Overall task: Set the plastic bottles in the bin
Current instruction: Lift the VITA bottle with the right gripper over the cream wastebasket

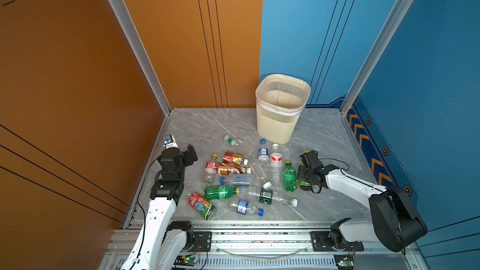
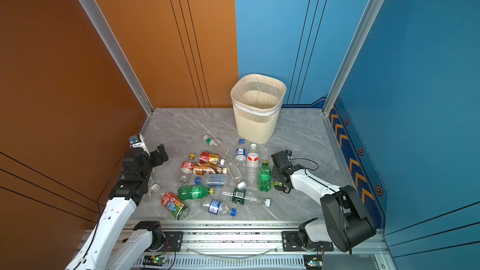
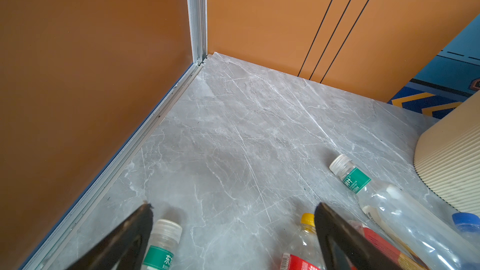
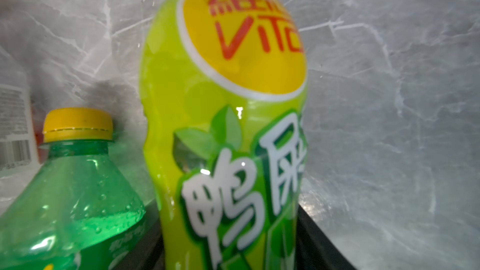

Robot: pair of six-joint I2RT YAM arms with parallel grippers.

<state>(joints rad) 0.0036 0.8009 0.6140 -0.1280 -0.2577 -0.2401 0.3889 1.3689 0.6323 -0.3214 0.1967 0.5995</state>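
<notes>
right hand: clasping yellow-green bottle lodged between its fingers | left hand: released, spread wide over table

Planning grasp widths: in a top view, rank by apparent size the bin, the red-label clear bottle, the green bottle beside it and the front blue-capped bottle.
1. bin
2. red-label clear bottle
3. green bottle and front blue-capped bottle: look alike; the front one is nearer the camera, so unranked.
</notes>
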